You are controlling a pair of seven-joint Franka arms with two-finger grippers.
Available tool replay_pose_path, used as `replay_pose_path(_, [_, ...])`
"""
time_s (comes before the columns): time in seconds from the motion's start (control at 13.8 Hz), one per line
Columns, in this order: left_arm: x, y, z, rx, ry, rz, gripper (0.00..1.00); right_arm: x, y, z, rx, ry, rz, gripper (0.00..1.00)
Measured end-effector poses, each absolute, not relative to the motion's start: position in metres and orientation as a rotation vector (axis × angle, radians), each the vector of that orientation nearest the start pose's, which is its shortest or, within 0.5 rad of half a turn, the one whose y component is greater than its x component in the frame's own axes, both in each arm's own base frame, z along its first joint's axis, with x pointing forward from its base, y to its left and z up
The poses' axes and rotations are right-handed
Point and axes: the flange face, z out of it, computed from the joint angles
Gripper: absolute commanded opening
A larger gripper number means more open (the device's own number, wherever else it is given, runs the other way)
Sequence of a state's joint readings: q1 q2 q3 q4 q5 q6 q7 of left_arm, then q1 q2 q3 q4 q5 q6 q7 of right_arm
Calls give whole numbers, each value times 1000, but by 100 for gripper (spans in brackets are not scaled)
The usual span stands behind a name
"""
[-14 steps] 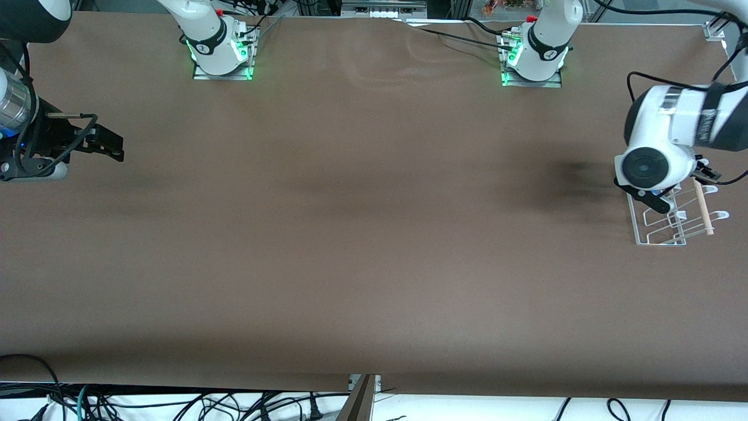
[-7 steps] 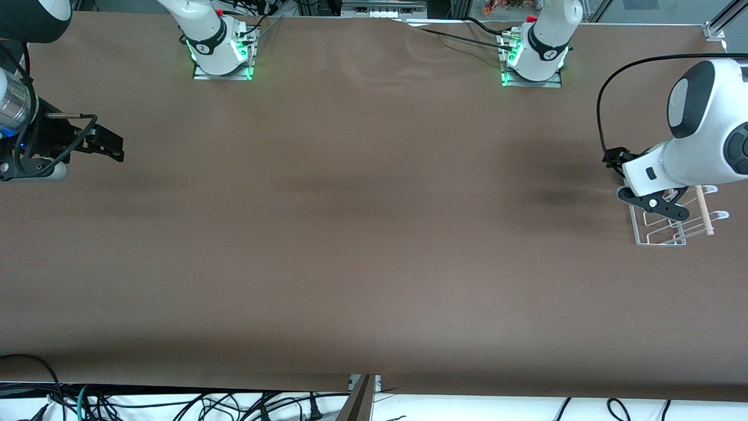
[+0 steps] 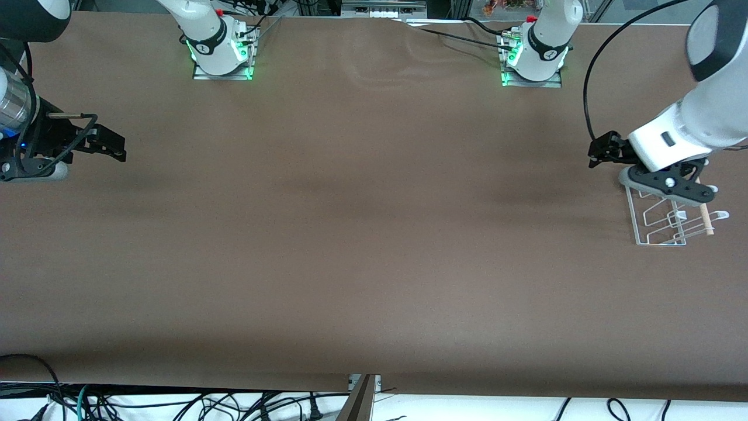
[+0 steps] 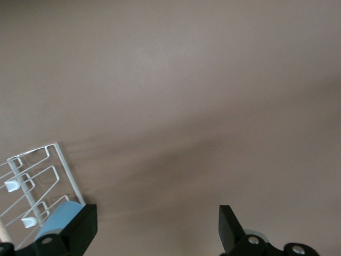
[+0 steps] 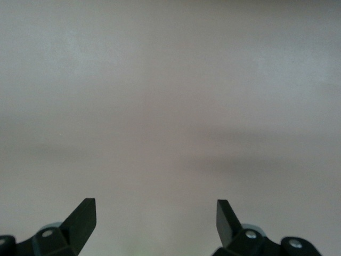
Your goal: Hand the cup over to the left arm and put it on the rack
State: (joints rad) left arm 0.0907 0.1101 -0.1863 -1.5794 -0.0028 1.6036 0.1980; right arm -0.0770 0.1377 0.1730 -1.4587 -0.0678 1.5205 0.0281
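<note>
- A brown worktop (image 3: pixel 362 234) fills almost the whole front view, matte and faintly wrinkled toward its top edge.
- Soft dark shadow bands lie across its middle.
- Green lights (image 3: pixel 222 73) glow at two mounting plates along the top edge.
- Tangled black cables (image 3: pixel 175 403) lie on a pale floor below the worktop's near edge.
- Metal framing (image 3: pixel 383 7) shows above the top edge.

The counter (image 3: pixel 350 234) is plain matte brown, with soft darker shadow bands. The rack (image 3: pixel 660 225) is white wire with a pale wooden dowel (image 3: pixel 706 219). The cup (image 4: pixel 56 226) in it is light blue. Both tools have black fingers; green lights glow at the arm bases (image 3: pixel 222 70).
</note>
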Motion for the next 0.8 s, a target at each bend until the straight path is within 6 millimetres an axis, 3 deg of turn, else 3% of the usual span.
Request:
replay_pose_path(0.15, [576,-55,571,-3147,430,99,100,589,42,595,-3185,-104,114,100])
replay_pose_path(0.44, [553,-95,570,-3154,162,104,100,589,41,595,-3184,-103,114,100])
replay_pose_path(0.8, [558,-82,567,-3159,115,68,100,589,41,595,-3183,-102,114,100])
